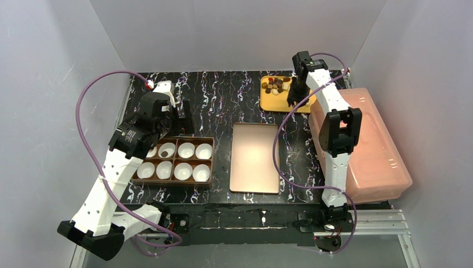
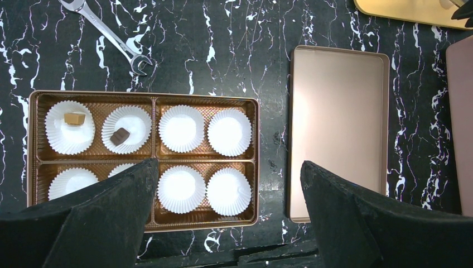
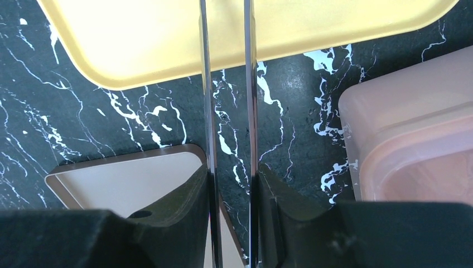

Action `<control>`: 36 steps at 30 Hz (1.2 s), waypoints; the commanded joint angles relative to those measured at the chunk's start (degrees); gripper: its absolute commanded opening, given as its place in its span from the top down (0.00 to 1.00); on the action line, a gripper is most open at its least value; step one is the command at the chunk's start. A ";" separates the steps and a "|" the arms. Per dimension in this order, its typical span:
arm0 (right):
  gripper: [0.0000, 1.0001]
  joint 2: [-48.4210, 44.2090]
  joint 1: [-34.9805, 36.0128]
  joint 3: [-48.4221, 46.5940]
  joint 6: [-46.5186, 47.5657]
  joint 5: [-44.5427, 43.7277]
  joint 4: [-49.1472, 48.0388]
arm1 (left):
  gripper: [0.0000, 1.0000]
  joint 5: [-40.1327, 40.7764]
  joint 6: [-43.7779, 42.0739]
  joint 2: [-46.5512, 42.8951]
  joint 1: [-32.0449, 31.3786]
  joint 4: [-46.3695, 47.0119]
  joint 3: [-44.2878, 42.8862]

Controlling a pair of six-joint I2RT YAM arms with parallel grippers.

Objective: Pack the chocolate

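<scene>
The chocolate [image 1: 276,85] lies as a heap of dark, tan and white pieces on a yellow tray [image 1: 273,100] at the back right. My right gripper [image 1: 293,94] hangs over that tray's near edge, shut on thin metal tongs [image 3: 207,84] whose blades stand close together. The tongs' tips run out of the right wrist view, so anything between them is hidden. A brown box [image 2: 144,98] of white paper cups holds a tan piece [image 2: 74,118] and a dark piece [image 2: 119,135]. My left gripper [image 2: 227,164] hovers open above the box, holding nothing.
A flat copper lid [image 1: 255,158] lies between the box and the right arm. A pink lidded container [image 1: 362,145] fills the right side of the table. A wrench [image 2: 109,34] lies behind the box. White walls close in the marbled black table.
</scene>
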State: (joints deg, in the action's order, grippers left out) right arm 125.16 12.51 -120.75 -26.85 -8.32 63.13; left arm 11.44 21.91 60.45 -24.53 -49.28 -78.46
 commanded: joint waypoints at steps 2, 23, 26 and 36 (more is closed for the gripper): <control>0.69 -4.79 0.62 -2.22 -0.22 0.73 0.66 | 0.00 0.10 0.15 -0.33 0.17 0.00 -0.97; 0.70 -8.79 5.95 -3.86 -0.34 4.47 1.59 | 0.01 1.53 0.06 0.17 0.19 -0.37 -1.99; 0.69 -9.50 7.40 -4.50 -0.36 5.01 2.02 | 0.01 1.86 0.11 0.12 0.14 -0.61 -2.35; 0.69 -12.32 14.14 -5.20 -1.61 7.91 2.40 | 0.01 2.97 0.34 0.09 0.19 -0.92 -4.16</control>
State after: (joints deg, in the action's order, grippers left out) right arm 116.92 23.31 -123.28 -27.51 -1.85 65.08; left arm 12.80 22.11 60.69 -24.53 -49.52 -80.07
